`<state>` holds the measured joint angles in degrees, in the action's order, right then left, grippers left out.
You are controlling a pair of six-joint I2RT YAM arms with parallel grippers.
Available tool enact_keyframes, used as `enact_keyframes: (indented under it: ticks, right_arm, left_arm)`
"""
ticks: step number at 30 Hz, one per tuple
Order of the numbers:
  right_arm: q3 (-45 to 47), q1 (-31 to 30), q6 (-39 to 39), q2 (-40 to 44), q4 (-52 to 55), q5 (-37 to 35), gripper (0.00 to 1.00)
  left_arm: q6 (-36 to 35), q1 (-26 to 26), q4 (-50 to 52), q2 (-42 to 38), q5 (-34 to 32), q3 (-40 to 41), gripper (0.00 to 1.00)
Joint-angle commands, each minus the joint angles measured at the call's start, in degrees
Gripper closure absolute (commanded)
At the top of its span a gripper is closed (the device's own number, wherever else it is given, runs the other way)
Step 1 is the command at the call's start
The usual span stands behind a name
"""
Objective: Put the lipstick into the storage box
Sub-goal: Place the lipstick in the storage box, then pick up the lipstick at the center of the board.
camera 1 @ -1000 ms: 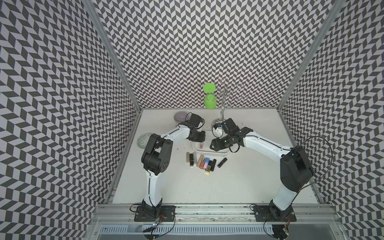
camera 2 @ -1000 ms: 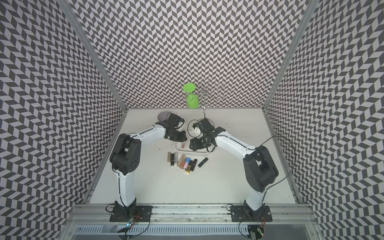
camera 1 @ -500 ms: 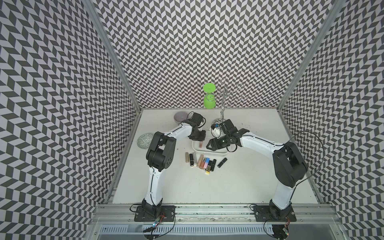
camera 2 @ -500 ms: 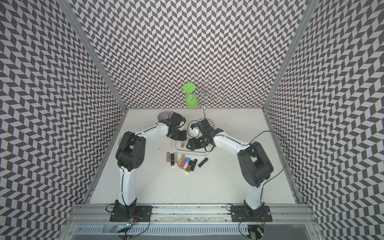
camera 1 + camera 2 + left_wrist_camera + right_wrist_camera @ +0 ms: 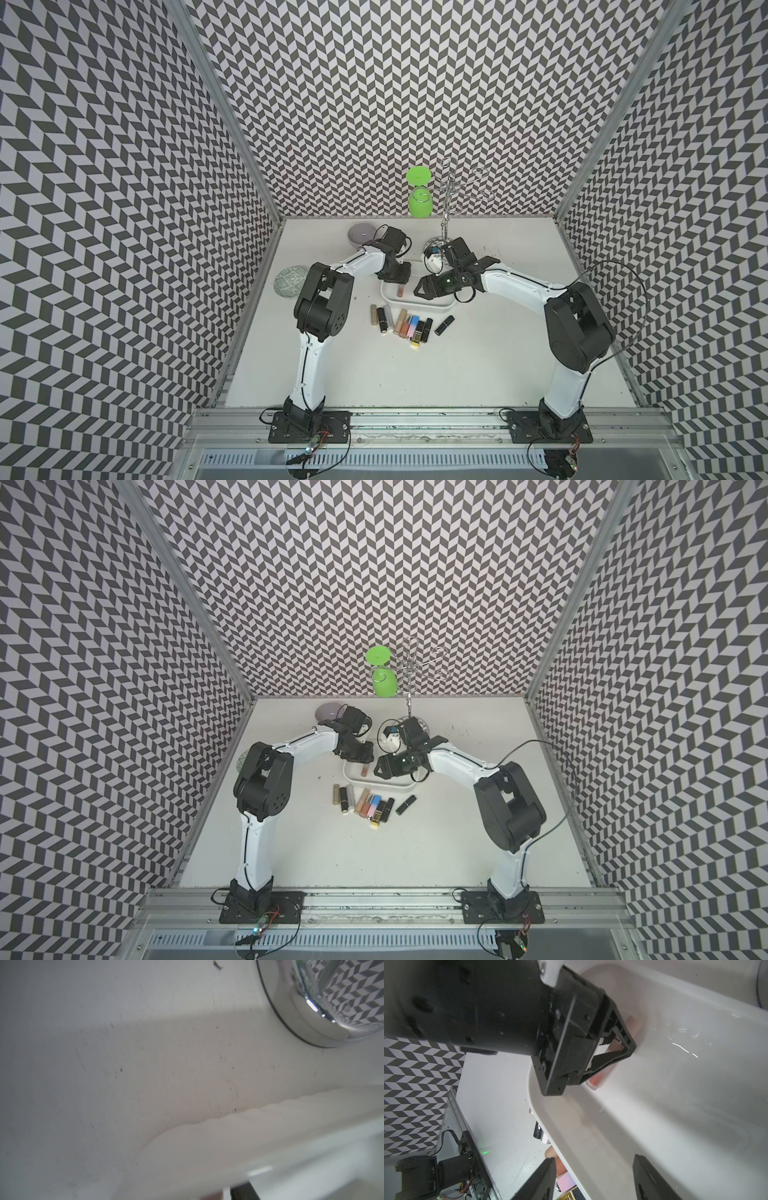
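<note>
Lipstick lay in the storage box under the left gripper, couldn't tell if its fingers pinched it, right gripper's fingers were spread.

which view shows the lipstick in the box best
The right wrist view: the lipstick is close up, lying in the box, though the left gripper hides its middle. Both top views show it only as a small tube. The left wrist view shows the blurred box rim and no clear lipstick.
</note>
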<state>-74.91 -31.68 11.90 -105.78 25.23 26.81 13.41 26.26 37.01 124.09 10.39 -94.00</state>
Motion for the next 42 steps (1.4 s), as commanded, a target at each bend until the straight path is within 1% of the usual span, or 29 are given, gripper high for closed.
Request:
enact_keyframes:
  ticks: [1,8,15,18,21,24,26,30,35,39,42]
  right_arm:
    - [-0.4,0.3,0.3,2.4,-1.7,0.2,0.36]
    - [-2.2,0.4,1.3,6.7,1.3,-2.1,0.36]
    - [-0.5,0.4,5.4,12.9,4.7,-4.1,0.37]
    - [1.4,0.2,7.4,16.0,6.3,-4.8,0.38]
    - [3.8,-0.7,8.7,19.2,7.6,-6.1,0.38]
    - [6.5,-1.6,11.2,21.9,9.9,-9.5,0.38]
    - [9.3,-2.1,15.0,23.8,11.6,-12.6,0.38]
    - [15.6,-3.0,22.8,27.7,12.0,-15.9,0.38]
    - [21.5,-6.4,33.1,29.8,12.3,-21.5,0.36]
    - [25.0,-8.1,40.1,29.9,10.3,-22.3,0.34]
    - [27.4,-9.0,44.3,29.9,6.6,-22.3,0.33]
  left_arm:
    - [1.1,0.2,-0.3,-2.4,2.2,-2.4,0.63]
    - [3.8,0.3,-4.0,-8.2,7.7,-2.3,0.57]
    - [6.1,0.3,-7.5,-17.4,10.8,2.3,0.55]
    - [6.5,0.3,-8.0,-22.4,10.7,6.8,0.55]
    - [7.0,0.3,-8.8,-28.2,9.9,13.1,0.55]
    - [7.7,0.4,-9.5,-33.8,9.5,19.4,0.55]
    - [8.0,0.7,-10.4,-37.9,10.2,24.1,0.55]
    - [7.5,2.8,-12.9,-45.1,11.9,32.1,0.55]
    - [7.1,8.6,-15.7,-51.1,12.5,39.6,0.53]
    - [7.2,11.6,-19.2,-54.9,13.5,44.3,0.51]
    - [6.6,12.6,-21.3,-57.8,13.9,47.1,0.45]
